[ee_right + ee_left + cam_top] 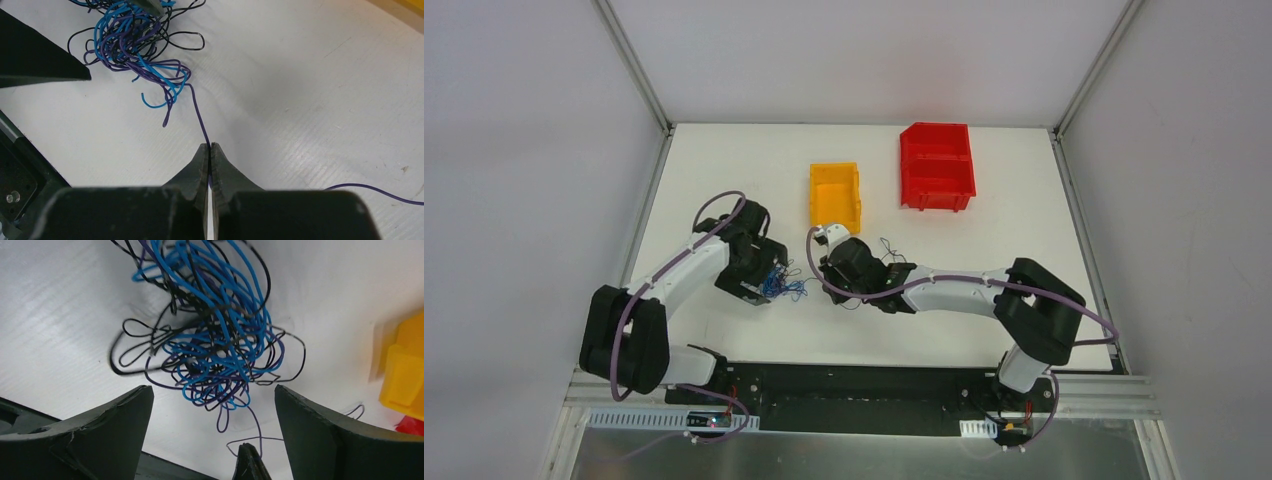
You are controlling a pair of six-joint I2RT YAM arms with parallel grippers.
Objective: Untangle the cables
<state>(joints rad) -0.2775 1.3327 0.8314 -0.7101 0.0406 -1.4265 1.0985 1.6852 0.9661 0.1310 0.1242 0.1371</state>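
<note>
The cables (781, 284) lie as one curly tangle of thin blue, black and purple wires (215, 340) on the white table. My left gripper (212, 388) is open; its wide-apart fingers (115, 420) straddle the near edge of the tangle and hold nothing. My right gripper (210, 146) is shut on a single purple wire (199, 117) that runs from the tangle (130, 45) into its fingertips. That wire's tail (375, 189) trails off to the right. From above, the right gripper (822, 278) sits just right of the tangle, and the left gripper (769, 285) hangs over it.
A yellow bin (835, 195) stands just behind the two grippers, and its corner (407, 375) shows in the left wrist view. A red bin (937, 165) is farther back right. A loose dark strand (889, 248) lies by the right wrist.
</note>
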